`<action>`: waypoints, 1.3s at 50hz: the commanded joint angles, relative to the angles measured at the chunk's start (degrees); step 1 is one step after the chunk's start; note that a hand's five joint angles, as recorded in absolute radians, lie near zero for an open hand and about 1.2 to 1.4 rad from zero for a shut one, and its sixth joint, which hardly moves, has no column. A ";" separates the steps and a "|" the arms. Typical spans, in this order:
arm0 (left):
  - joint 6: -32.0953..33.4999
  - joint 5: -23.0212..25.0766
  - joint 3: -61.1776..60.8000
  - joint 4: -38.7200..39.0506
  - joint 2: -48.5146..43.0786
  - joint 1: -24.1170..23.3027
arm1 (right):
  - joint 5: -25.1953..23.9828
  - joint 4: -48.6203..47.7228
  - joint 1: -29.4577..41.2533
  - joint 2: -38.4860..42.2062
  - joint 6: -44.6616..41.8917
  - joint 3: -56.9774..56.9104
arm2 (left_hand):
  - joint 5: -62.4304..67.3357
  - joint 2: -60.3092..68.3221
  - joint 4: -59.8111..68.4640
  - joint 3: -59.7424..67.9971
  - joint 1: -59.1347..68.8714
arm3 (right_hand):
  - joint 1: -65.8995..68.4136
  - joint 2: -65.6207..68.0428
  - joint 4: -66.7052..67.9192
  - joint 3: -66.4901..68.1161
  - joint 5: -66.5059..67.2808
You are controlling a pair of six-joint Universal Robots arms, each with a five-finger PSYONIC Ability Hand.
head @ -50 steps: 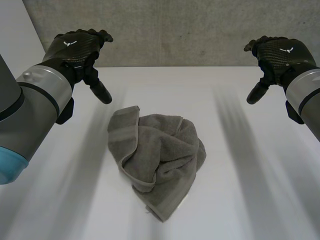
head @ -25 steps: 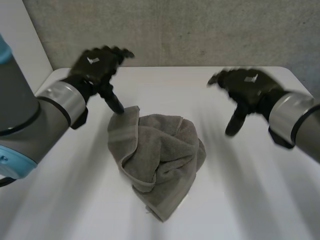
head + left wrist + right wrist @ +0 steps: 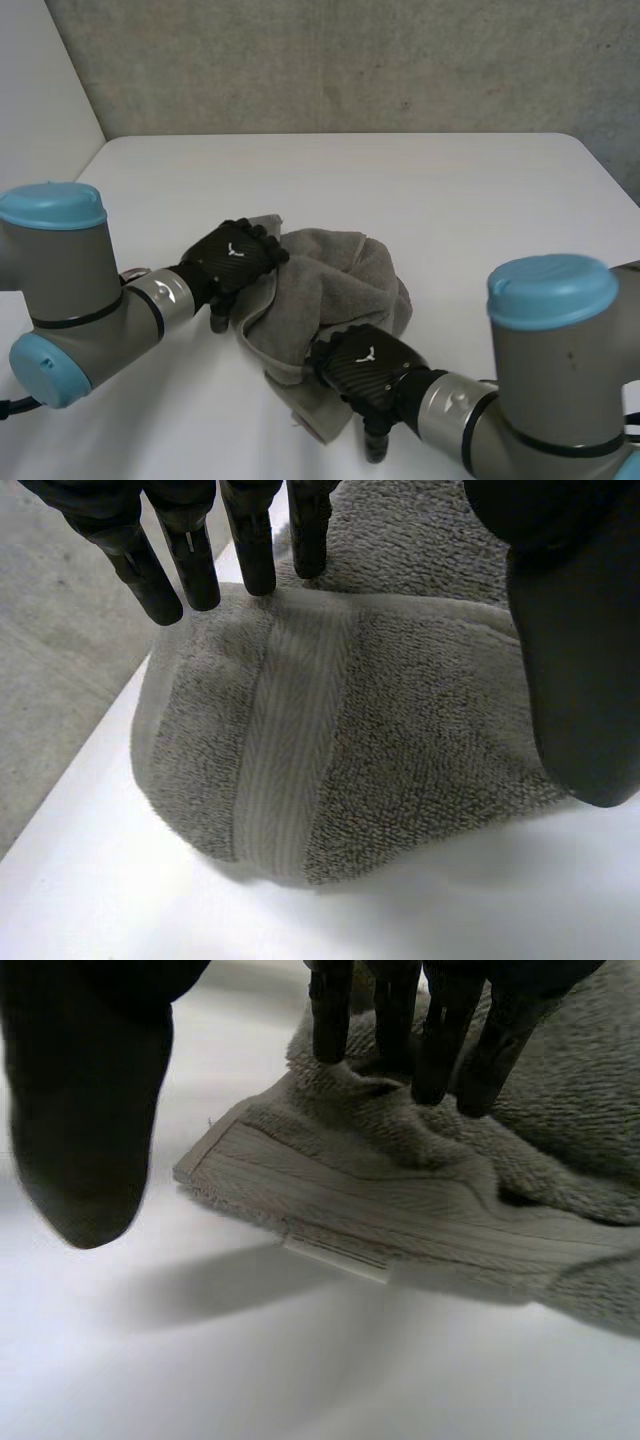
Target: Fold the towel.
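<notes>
A grey towel lies crumpled in the middle of the white table. My left hand rests over its far-left corner. In the left wrist view its straight fingers hover just above the corner's woven band, with the thumb spread off to the side. My right hand is low over the towel's near corner. In the right wrist view its fingertips touch the bunched cloth and the thumb stands apart above bare table. Both hands are open and neither pinches cloth.
A grey concrete wall runs behind the table's far edge. A small white label sticks out of the towel's hem near the right hand. Bare tabletop lies to the towel's right and beyond it.
Both hands came down and inward from raised positions at the far sides. The left now sits at the towel's far-left corner, the right at its near corner. The towel has not moved.
</notes>
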 commanded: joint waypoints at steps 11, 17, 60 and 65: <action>-0.80 -2.80 1.67 3.77 -2.42 0.13 | 1.17 -8.21 2.66 6.79 -0.03 -1.51 | 7.13 15.63 15.67 16.37 15.35 | 24.72 25.42 25.35 25.32 24.58; -0.72 -4.03 1.76 4.65 -3.21 0.13 | 2.40 -9.54 2.66 7.76 -0.03 -2.30 | 20.61 29.10 29.15 29.85 28.83 | 51.10 51.80 51.73 51.70 50.96; -5.46 -3.96 -6.06 5.62 2.68 5.75 | -1.81 -15.60 -1.38 -0.34 -2.49 8.34 | -12.01 -3.51 -3.47 -2.77 -3.79 | 13.50 14.20 14.13 14.10 13.36; -5.55 -1.75 -6.42 5.79 2.68 6.37 | -1.73 -17.62 -0.32 1.69 -2.49 8.16 | -12.01 -3.51 -3.47 -2.77 -3.79 | 14.35 15.05 14.98 14.95 14.21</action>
